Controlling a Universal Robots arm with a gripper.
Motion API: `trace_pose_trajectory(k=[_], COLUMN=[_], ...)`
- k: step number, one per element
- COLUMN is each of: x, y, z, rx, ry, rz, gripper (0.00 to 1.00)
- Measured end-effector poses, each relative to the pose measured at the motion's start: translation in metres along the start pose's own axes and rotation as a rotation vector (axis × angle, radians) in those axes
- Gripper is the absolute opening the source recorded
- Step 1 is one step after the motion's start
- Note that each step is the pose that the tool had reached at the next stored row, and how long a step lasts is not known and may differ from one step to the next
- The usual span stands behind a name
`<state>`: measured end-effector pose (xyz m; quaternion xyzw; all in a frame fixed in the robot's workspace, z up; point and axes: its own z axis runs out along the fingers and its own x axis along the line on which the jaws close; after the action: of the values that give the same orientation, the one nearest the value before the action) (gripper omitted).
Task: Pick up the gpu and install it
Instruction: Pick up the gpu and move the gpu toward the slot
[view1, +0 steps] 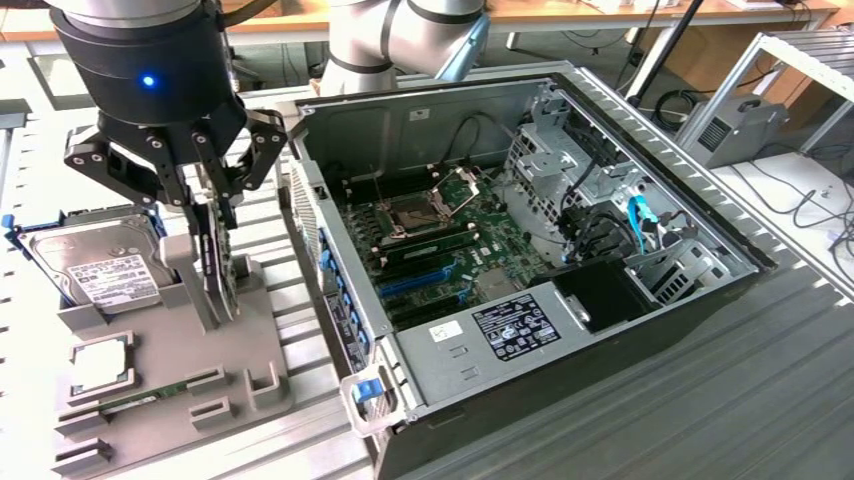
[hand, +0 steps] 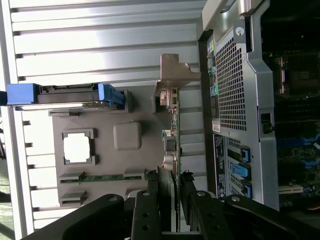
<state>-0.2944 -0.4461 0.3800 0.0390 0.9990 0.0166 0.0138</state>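
Observation:
The gpu (view1: 218, 262) stands on edge in a slot of the grey holder tray (view1: 154, 325), left of the open computer case (view1: 441, 350) in the exterior view. My gripper (view1: 214, 228) hangs straight above it, its two black fingers pressed against either face of the card. In the wrist view the gpu (hand: 172, 135) runs away from the gripper (hand: 170, 194). Its green edge shows, the black cooler sits between the fingers, and the silver bracket (hand: 176, 75) is at the far end. The card still sits in its slot.
On the tray lie a silver hard drive in a blue frame (view1: 100, 265), a processor chip (view1: 100, 365) and a narrow green memory strip (view1: 160, 392). The case's perforated rear wall (hand: 235, 95) stands close beside the gpu. Its motherboard (view1: 447, 235) lies exposed, with blue slots.

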Motion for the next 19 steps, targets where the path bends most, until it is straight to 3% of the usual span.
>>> trace_pose_trajectory(k=[19], x=[-0.0001], y=[0.0002], z=[-0.0055], rx=[0.0], ry=[0.0], rz=[0.0], gripper=[0.29])
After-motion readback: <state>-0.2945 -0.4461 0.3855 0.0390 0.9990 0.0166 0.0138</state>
